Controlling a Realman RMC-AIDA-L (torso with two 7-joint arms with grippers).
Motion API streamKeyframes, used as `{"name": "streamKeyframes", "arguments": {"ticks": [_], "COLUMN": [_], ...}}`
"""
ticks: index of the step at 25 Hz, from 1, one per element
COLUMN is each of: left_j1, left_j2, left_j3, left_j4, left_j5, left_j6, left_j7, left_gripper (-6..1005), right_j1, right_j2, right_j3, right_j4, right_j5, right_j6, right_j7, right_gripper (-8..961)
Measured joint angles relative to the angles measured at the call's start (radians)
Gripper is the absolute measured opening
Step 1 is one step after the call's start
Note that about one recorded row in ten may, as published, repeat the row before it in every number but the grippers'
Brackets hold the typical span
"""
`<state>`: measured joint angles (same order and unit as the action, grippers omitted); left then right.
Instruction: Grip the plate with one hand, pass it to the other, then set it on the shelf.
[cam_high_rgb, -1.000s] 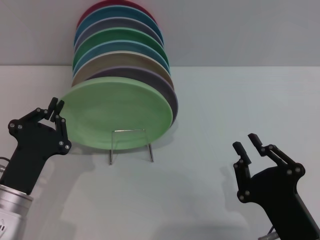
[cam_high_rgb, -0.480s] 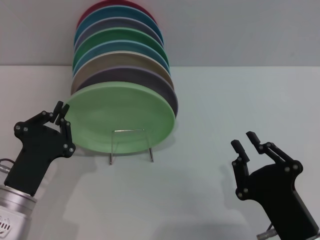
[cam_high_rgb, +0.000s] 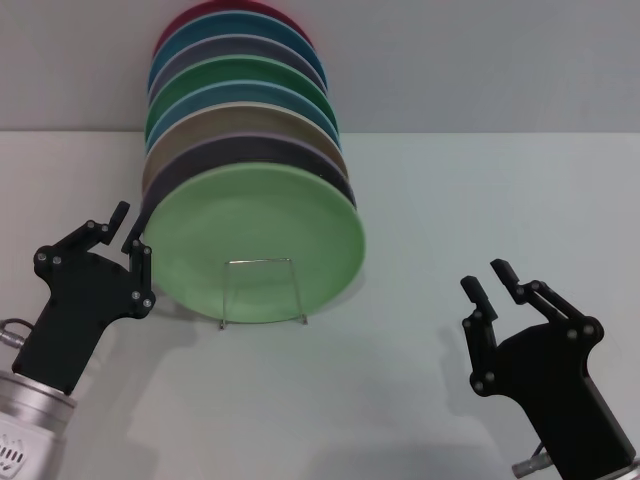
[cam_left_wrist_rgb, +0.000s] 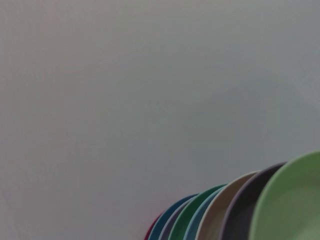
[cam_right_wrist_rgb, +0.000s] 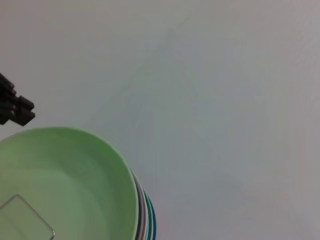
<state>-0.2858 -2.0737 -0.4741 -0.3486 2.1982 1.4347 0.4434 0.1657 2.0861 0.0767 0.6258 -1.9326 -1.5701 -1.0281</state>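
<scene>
Pale bench (cam_high_rgb: 420, 200) against grey wall: mint-green plate (cam_high_rgb: 255, 245) upright at front of the stacked row on the wire shelf (cam_high_rgb: 262, 290) left of centre, probably rigid, smooth, breakable, best pinched at rim; left gripper (cam_high_rgb: 130, 228) just beside rim, fingers parted, right gripper (cam_high_rgb: 492, 282) well apart, likewise parted.

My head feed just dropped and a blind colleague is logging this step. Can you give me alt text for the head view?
A pale green plate stands upright at the front of a row of coloured plates in a wire shelf on a white table. The left gripper, open, sits at the plate's left rim; the right gripper hovers open, well off to the right.
</scene>
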Motion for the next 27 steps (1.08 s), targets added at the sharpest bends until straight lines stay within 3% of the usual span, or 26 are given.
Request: {"name": "streamKeyframes", "arguments": {"ticks": [7,11,21,27], "left_j1": [0.039,0.064,0.07,0.071], "left_j2": [0.001,0.004,0.004,0.002], "left_j3": [0.0,-0.004,-0.089,-0.116], "left_j4": [-0.01,-0.002,0.089,0.083], "left_j5": [0.0,-0.001,-0.012,-0.018], "left_j6": [0.158,0.259,0.254,0.209], "left_j7": [-0.026,-0.156,-0.561,-0.571], "left_gripper": [137,271,660,660], "right_j1": [0.005,0.006,0.044,0.099], "right_j2": [0.001,-0.002,-0.008,-0.011], "right_j3": [0.021,0.078,0.287,0.32], "right_j4": [-0.011,-0.02,-0.177,-0.334], "right_j5": [0.0,0.005,0.009,0.009], "right_j6": [0.019,0.011,-0.033,-0.056], "right_j7": [0.013,0.096,0.638,0.978], "right_gripper": [233,231,233,232]}}
